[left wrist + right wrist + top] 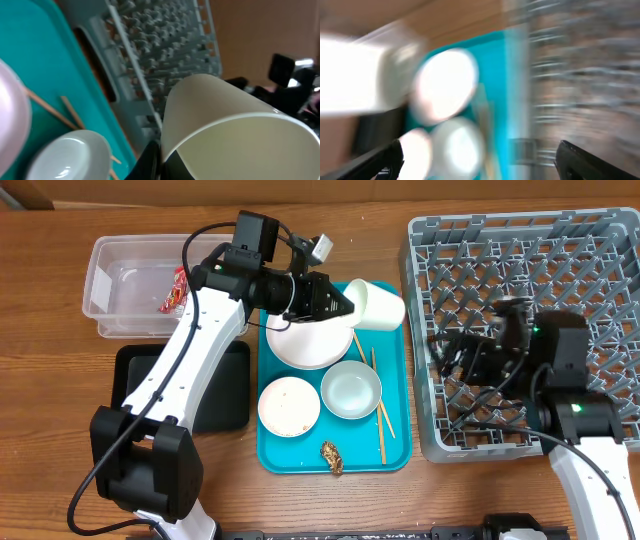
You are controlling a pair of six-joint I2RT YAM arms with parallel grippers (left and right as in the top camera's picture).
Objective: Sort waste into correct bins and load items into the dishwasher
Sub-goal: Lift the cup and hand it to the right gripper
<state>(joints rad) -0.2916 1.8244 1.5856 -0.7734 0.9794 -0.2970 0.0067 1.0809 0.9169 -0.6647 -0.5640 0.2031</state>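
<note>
We see dish rack (560,270) right of teal tray (398,380), right gripper (480,155) spread wide right of the tray, left gripper (348,304) clamped on white cup (380,305) above tray's far right corner, chopsticks (381,435) along tray's right side.

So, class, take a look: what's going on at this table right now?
The left arm's fingers are shut on the small white cup, holding it tilted above the teal tray, near the grey rack. The right arm's fingers stand open over the rack, holding nothing. The plate, dish, bowl, chopsticks and brown lump lie on the tray; a red wrapper lies in the clear tub.
</note>
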